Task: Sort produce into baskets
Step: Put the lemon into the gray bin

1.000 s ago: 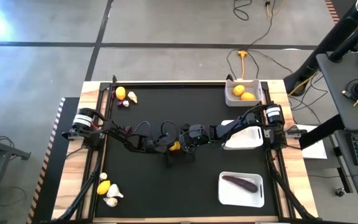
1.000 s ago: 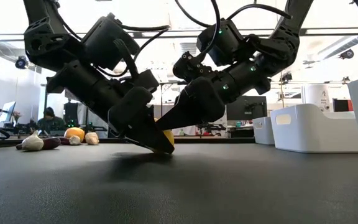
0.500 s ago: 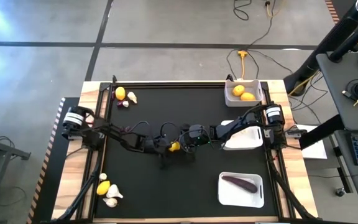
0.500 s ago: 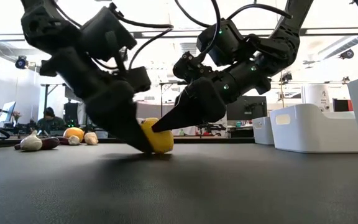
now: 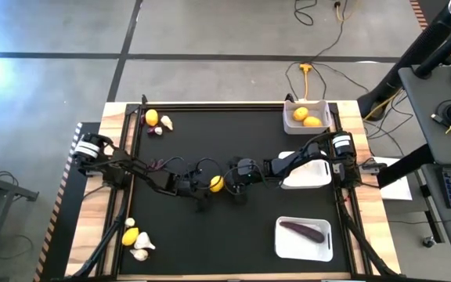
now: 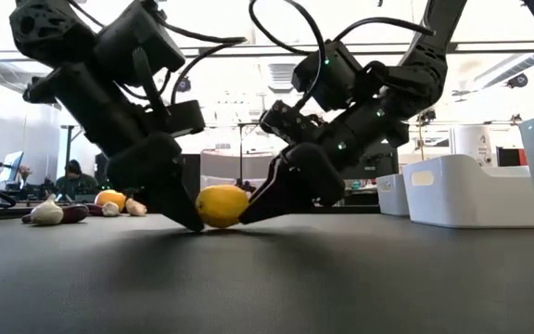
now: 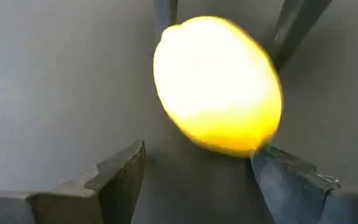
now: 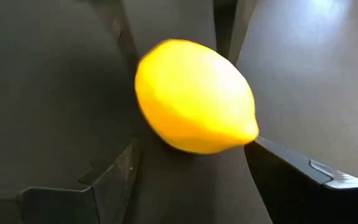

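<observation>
Lemon [image 5: 217, 183]: rests on the black table [image 5: 210, 235] near its middle, between the two grippers.
Left gripper [image 5: 202, 188]: low at the lemon's left side, fingers spread apart; one fingertip [image 7: 272, 158] touches the lemon, the other stands clear, no clamp.
Right gripper [image 5: 229, 185]: low at the lemon's right side, fingers apart; one fingertip [image 8: 272, 155] meets the lemon's end, the other is off it.
Far basket [image 5: 307, 116]: holds two lemons.
Middle basket [image 5: 312, 174]: partly under the right arm; contents cannot be told.
Near basket [image 5: 304, 238]: holds one eggplant [image 5: 301, 230].
Loose produce: a cluster at the far-left corner [image 5: 157, 121], another at the near-left corner [image 5: 135, 239].
Writing: none legible.
</observation>
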Tool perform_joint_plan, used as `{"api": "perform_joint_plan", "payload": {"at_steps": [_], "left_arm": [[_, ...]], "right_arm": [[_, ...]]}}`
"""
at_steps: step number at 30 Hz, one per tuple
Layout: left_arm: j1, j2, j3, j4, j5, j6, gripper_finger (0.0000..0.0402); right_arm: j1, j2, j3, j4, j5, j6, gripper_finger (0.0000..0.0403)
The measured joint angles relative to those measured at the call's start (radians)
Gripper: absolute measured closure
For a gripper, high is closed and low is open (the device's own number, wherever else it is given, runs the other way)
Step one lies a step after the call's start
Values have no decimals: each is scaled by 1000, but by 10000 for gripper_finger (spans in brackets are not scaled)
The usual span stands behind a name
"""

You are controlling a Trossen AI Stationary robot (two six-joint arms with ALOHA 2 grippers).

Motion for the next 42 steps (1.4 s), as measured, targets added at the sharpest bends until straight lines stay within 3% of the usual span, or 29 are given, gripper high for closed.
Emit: {"api": "perform_joint_plan", "payload": {"at_steps": [6, 14, 24, 34, 42], "left_arm": [[0, 53, 0, 116, -30, 44, 136], [1, 85, 1, 199, -33, 75, 167], [2, 86, 1, 215, -5, 101, 219], [2, 86, 1, 253, 35, 136, 284], [2, 86, 1, 254, 34, 136, 306]], "right_arm": [[-1, 0, 0, 7, 6, -5, 126], [0, -2, 1, 17, 0, -10, 105], [0, -4, 2, 59, -3, 31, 84], [1, -5, 5, 62, -8, 72, 107], [0, -5, 5, 68, -8, 99, 153]]}}
